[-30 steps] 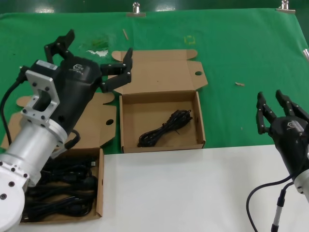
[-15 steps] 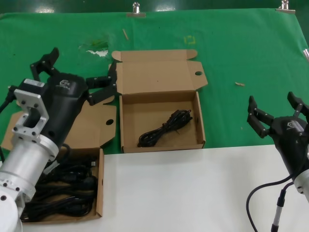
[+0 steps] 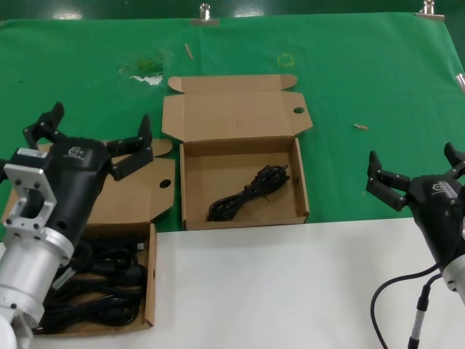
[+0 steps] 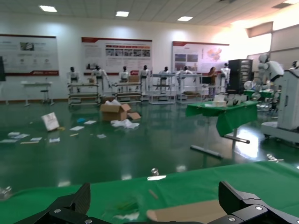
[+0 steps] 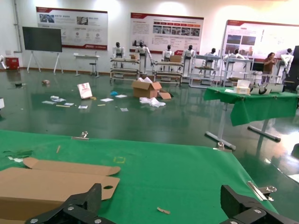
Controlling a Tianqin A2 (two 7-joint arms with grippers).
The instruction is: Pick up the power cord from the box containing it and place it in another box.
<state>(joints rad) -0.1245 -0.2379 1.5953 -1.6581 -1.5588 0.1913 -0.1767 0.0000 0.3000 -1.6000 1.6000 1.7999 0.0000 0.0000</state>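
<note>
A slim black power cord [image 3: 248,190] lies coiled in the open brown box [image 3: 190,195] at the table's middle, whose lid [image 3: 232,109] stands open behind it. A second brown box [image 3: 150,270] at the near left holds a big heap of black cables [image 3: 102,280]; its lid [image 3: 138,190] lies open. My left gripper [image 3: 91,138] is open and empty, hovering over that left box's lid, left of the middle box. My right gripper [image 3: 418,167] is open and empty at the far right, over the green cloth. The middle box's lid shows in the right wrist view [image 5: 51,184].
A green cloth [image 3: 363,80] covers the far table; a white surface [image 3: 290,291] covers the near part. Small scraps [image 3: 361,126] lie on the cloth. Metal clips [image 3: 205,14] hold the cloth's far edge.
My left gripper has drawn back toward me and to the left, away from the middle box's lid. My right gripper has opened wide and stayed in place.
</note>
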